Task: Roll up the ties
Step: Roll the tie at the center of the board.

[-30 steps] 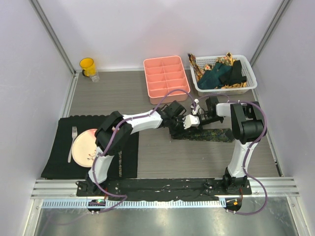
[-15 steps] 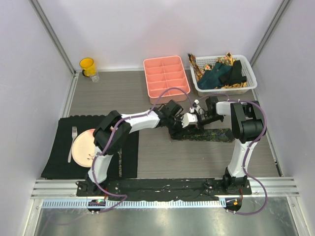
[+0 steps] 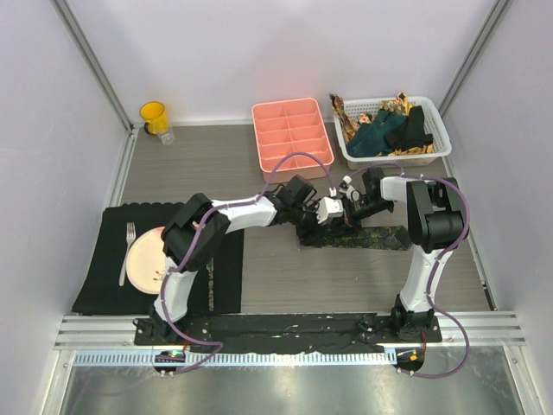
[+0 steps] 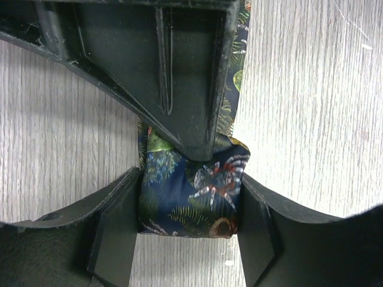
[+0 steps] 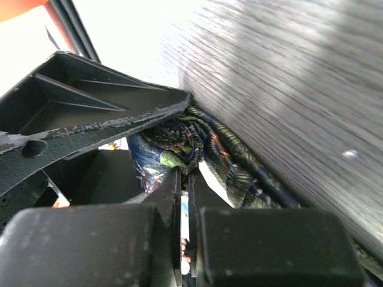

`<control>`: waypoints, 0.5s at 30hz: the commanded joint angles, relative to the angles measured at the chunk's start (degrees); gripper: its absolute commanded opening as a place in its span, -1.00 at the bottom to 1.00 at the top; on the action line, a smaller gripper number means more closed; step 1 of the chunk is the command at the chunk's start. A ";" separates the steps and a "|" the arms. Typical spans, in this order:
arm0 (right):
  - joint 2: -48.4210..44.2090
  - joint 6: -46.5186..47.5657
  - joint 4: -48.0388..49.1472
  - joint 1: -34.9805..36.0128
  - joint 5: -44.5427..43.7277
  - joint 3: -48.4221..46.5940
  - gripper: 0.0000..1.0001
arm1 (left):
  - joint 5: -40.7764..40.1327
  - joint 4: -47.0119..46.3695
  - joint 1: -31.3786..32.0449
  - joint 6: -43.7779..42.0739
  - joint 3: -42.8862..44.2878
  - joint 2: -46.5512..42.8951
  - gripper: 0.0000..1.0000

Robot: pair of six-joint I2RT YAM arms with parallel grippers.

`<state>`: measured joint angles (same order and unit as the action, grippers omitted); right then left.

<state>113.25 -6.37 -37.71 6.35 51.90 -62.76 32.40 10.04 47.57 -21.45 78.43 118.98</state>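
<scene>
Since both arms (image 3: 246, 209) crowd over it, the rolled end of the dark patterned tie (image 3: 376, 236) is hidden from above. It lies on the desk (image 3: 259, 169) toward the right edge, long axis parallel to the near edge, roll at its left. The left end effector (image 4: 188, 239) has pads (image 4: 116, 233) touching both sides of the roll. Squeezing or released, can't tell. The right end effector (image 5: 185, 179) is clenched, tips buried in folds. More ties (image 3: 380, 134) are tangled in the far-right basket (image 3: 393, 160).
</scene>
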 commanded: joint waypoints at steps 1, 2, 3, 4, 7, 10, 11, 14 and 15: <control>2.15 3.82 1.77 0.51 -23.25 1.42 -0.99 | 3.72 -2.30 0.33 0.80 -3.20 -1.03 0.25; 2.32 3.47 1.68 0.59 -23.59 1.24 -0.98 | 4.33 -3.09 0.33 0.62 -3.81 -1.12 0.25; 2.32 3.30 1.59 0.59 -23.77 0.89 -0.99 | 5.73 -4.23 0.33 0.54 -4.08 -1.20 0.25; 2.32 3.03 1.33 0.68 -24.12 0.63 -0.99 | 6.26 -5.03 0.33 0.71 -4.25 -1.20 0.25; 2.24 2.68 0.71 0.86 -25.53 -0.17 -0.98 | 8.37 -6.96 0.33 0.97 -4.60 -1.20 0.25; 1.89 3.38 0.27 1.38 -26.94 -0.61 -0.98 | 9.96 -9.78 0.33 1.32 -5.75 -1.21 0.25; 1.97 3.47 0.10 1.65 -27.03 -0.69 -0.99 | 10.22 -11.26 0.24 1.76 -5.84 -0.94 0.25; 2.06 3.65 -0.08 2.26 -27.73 -1.22 -0.99 | 10.40 -12.59 0.24 3.86 -5.31 0.63 0.25; 1.89 3.82 -0.17 2.35 -28.16 -1.48 -0.99 | 10.23 -13.64 0.33 4.66 -5.31 0.90 0.24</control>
<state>112.86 -6.66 -41.63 7.35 44.95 -65.19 37.34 -0.12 46.87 -20.73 73.63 118.65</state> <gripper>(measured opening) 0.042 0.625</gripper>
